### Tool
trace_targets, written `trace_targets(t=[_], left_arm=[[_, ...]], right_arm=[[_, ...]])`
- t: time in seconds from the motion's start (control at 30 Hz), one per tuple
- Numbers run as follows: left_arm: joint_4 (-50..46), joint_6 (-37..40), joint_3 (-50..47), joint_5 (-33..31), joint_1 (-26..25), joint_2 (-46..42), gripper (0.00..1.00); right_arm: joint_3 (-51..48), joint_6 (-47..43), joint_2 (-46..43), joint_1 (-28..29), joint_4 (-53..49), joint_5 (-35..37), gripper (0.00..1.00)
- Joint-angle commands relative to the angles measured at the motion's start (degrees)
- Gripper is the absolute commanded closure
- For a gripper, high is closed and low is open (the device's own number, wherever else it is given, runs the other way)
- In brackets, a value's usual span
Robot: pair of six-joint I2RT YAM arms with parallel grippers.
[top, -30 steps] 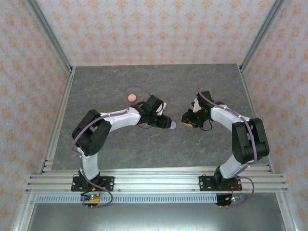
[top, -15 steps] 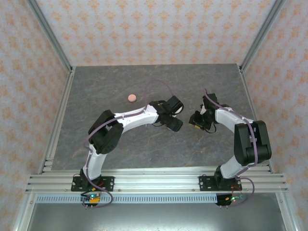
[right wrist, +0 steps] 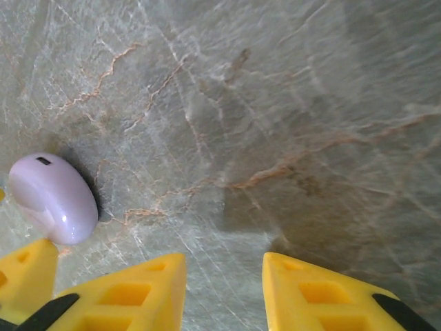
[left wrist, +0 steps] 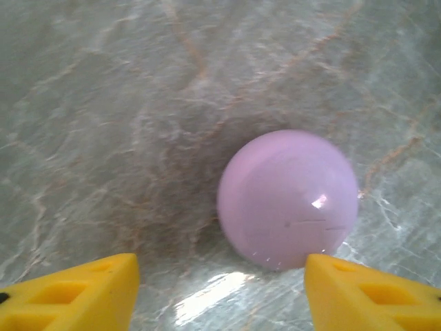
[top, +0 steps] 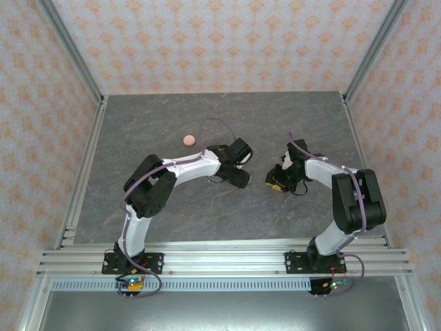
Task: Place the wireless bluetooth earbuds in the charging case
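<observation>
- Left wrist view: the left gripper (left wrist: 220, 293) has its yellow fingers (left wrist: 83, 293) spread wide with nothing pinched. The lilac case (left wrist: 288, 198) sits on the marble table (left wrist: 103, 103) just past the tips, closer to the finger at the picture's right. Can't tell if it brushes it.
- The case is round, glossy and closed.
- Right wrist view: the right gripper (right wrist: 224, 293) has its fingers (right wrist: 324, 296) a little apart, with bare table between them. The lilac case (right wrist: 52, 196) lies off to the left.
- Top view: both grippers are mid-table, tips facing each other, near but apart, and a pink case (top: 188, 140) sits alone farther back.
</observation>
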Motion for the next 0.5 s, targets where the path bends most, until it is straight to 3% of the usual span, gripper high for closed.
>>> trace_targets(t=[0.0, 0.1, 0.3, 0.47], left_arm=[[3.5, -2.8, -2.0, 3.3, 1.8, -2.9, 0.45], [5.5, -3.9, -3.0, 6.4, 3.0, -2.7, 0.55], [8.3, -4.9, -3.3, 9.7, 3.4, -3.2, 0.58], [7.7, -5.7, -2.3, 8.0, 4.0, -3.0, 0.64]], right_arm=[[-0.8, 3.5, 1.4, 1.1, 4.1, -2.0, 0.68], [0.0, 5.0, 3.0, 2.3, 5.6, -2.1, 0.72], [1.1, 7.4, 5.2, 4.1, 7.7, -1.2, 0.76], [1.9, 8.6, 6.5, 4.7, 9.7, -2.4, 0.76]])
